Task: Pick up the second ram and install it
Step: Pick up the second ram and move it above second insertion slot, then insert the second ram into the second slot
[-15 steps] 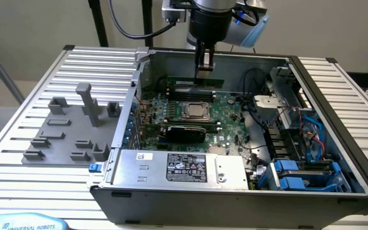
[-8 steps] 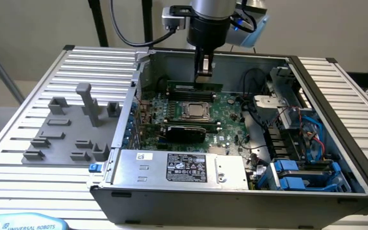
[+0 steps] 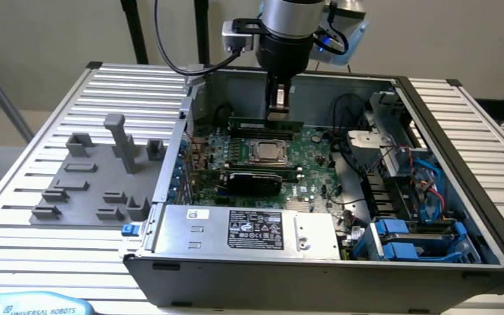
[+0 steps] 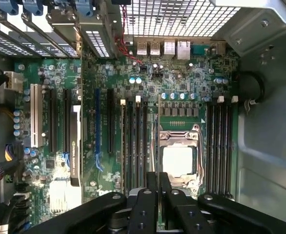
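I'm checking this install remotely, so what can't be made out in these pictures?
Exterior view: what lies right under the second ram, hidden by the stick and the gripper.
Exterior view: the power supply label's print, too small.
Wrist view: one end of the processor socket, behind the gripper.

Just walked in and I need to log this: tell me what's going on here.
A robot arm is working inside an open computer case. Its claw is shut on the second ram, a thin green stick. It holds the stick level above the motherboard, close to the processor socket. The stick does not look seated in the board yet.
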Action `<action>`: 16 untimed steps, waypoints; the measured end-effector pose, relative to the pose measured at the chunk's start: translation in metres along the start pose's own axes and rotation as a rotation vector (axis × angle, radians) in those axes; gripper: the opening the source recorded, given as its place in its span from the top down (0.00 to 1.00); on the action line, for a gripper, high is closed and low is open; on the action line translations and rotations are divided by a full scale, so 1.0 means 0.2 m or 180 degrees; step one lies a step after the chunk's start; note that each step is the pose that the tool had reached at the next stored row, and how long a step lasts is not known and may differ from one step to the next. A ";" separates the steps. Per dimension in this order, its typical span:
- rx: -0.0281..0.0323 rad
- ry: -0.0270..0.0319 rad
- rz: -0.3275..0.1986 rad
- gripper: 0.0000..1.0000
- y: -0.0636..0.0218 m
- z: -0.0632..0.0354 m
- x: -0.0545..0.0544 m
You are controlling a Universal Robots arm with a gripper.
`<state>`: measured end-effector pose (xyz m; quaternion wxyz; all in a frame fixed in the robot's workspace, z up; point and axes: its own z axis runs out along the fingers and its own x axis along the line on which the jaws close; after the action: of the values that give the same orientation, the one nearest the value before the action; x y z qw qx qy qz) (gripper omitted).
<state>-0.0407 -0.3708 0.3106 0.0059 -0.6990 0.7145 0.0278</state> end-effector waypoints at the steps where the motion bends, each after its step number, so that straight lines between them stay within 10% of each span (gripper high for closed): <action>1: 0.0000 0.0003 0.0000 0.87 0.000 0.007 0.00; 16: 0.0000 0.0006 0.0000 0.87 -0.001 0.016 0.00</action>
<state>-0.0407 -0.3708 0.3074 0.0052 -0.6990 0.7145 0.0271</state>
